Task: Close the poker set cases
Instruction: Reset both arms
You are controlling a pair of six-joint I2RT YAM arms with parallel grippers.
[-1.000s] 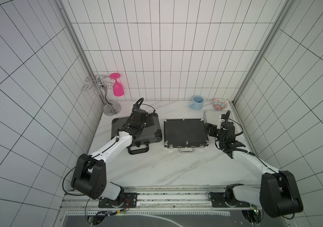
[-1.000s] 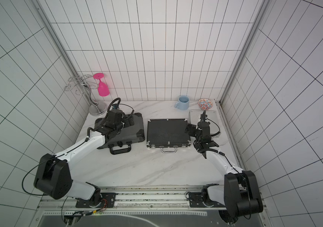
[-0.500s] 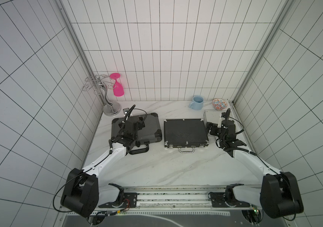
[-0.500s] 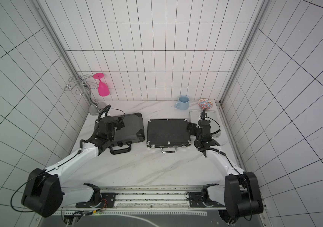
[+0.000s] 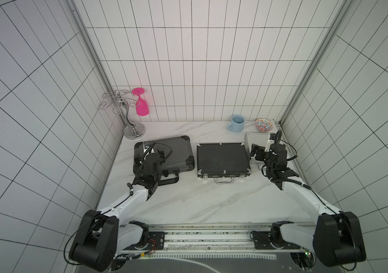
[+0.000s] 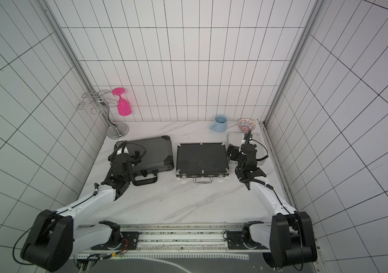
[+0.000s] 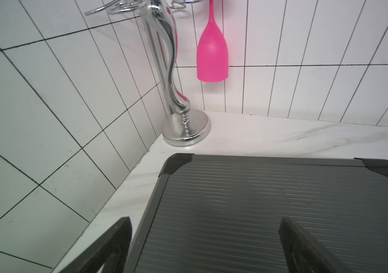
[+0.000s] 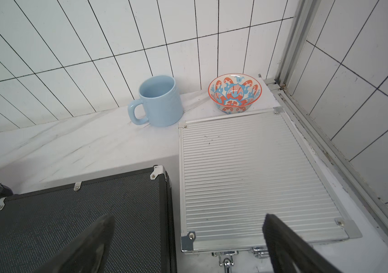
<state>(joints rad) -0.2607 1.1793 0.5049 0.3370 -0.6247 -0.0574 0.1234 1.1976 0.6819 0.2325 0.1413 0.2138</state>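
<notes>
Dark-grey case [image 5: 171, 152]: lid down flat, at the left of the counter [image 5: 212, 203].
Black case [image 5: 222, 159]: lid down, centre, handle toward the robot.
Silver case [image 8: 247, 175]: lid down, just beside the black case.
Left gripper [image 7: 204, 224]: spread wide, empty, over the dark-grey lid.
Right gripper [image 8: 188, 219]: spread wide, empty, above the gap between the black and silver cases.
Judgement: closing appears complete, though I cannot tell whether the latches are engaged. Press each lid near its front edge and lift clear vertically.

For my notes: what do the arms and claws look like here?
The left arm and right arm have white links, bulky black joint housings and black wrists. Black cables loop off the wrists. The left claw and right claw have flat black fingers.
</notes>
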